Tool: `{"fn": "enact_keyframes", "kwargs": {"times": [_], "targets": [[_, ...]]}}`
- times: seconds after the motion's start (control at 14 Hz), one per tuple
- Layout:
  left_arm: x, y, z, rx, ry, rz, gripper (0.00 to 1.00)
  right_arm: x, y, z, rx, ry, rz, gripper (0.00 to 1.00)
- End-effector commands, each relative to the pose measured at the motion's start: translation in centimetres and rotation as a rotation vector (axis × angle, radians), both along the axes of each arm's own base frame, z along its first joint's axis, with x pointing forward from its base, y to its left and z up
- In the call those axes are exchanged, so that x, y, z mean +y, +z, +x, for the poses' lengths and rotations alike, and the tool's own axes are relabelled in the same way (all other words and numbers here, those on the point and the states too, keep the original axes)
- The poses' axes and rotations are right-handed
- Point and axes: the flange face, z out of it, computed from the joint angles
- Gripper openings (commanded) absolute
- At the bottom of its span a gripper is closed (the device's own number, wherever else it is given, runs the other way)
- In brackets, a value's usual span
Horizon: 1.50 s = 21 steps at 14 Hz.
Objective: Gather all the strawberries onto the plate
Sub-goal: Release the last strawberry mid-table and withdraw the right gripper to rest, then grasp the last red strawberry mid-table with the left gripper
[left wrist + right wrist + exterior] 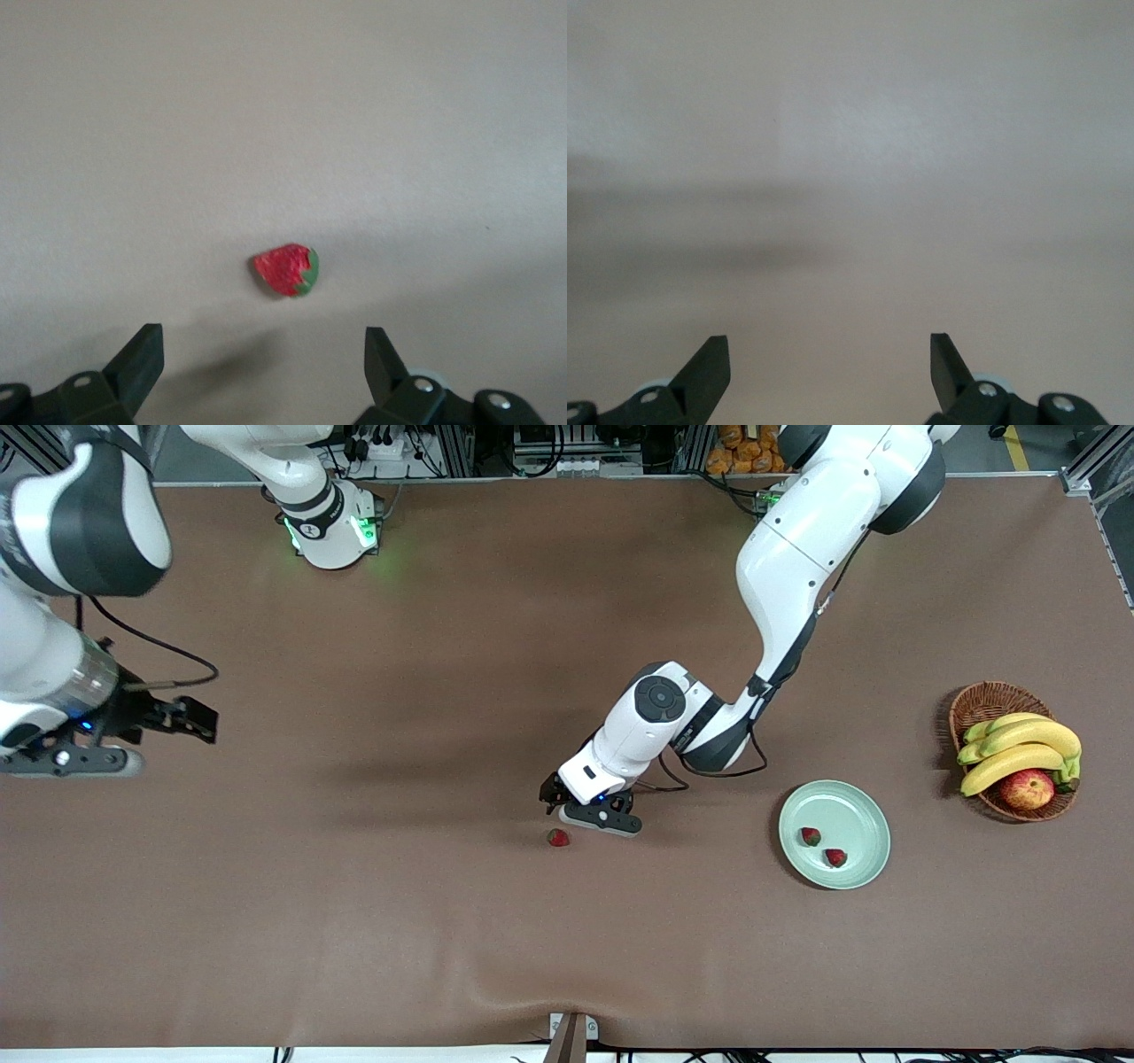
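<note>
A: Where are the small red strawberries with green leafy tops?

B: Two lie on the round pale mint-green plate (834,833), lower right of the front view: one (810,836) beside the other (835,857). The third (558,837) sits on the brown table (443,921) near the frame's centre, apart from the plate.

A: And the end effectors?

B: The left end effector (554,802) hangs just above that lone strawberry (286,270), fingers spread wide, holding nothing. The right end effector (190,719), at the frame's left edge, is moving, equally wide open and empty.
</note>
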Motion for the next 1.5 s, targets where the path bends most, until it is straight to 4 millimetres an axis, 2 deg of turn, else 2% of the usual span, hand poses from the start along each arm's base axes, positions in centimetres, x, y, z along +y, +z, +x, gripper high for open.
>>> {"fn": "enact_keyframes", "kwargs": {"times": [0.0,0.14,0.29,0.36,0.5,0.71,0.78,1.0,1.43], "targets": [[-1.8,-0.5,-0.4,-0.078,-0.029,0.036,1.00,-1.7,3.5,-2.2,0.036,-0.011,0.069,1.00],[-2.0,-0.7,-0.3,-0.102,-0.031,0.025,1.00,-3.2,5.9,-3.3,0.060,-0.032,0.075,1.00],[-2.1,-1.0,-0.3,-0.121,-0.031,0.004,1.00,-4.1,7.1,-4.2,0.081,0.004,0.082,1.00],[-2.1,-1.5,-0.3,-0.128,-0.032,-0.005,1.00,-4.3,8.4,-5.0,0.063,0.013,0.082,1.00],[-2.2,-2.9,-0.3,-0.151,-0.033,-0.034,0.98,-4.2,9.6,-6.1,0.060,0.016,0.077,1.00],[-2.3,-3.3,-0.2,-0.171,-0.048,-0.035,0.92,-5.0,9.8,-6.3,0.058,0.003,0.070,1.00],[-2.9,-3.5,-0.8,-0.171,-0.059,-0.031,0.89,-5.2,9.8,-6.3,0.060,0.000,0.072,1.00],[-3.0,-4.0,-0.7,-0.202,-0.074,0.004,0.75,-5.2,9.8,-6.5,0.068,-0.004,0.080,1.00],[-2.3,-5.0,-0.3,-0.233,-0.070,-0.006,0.73,-5.1,10.2,-6.7,0.063,-0.015,0.085,1.00]]}}
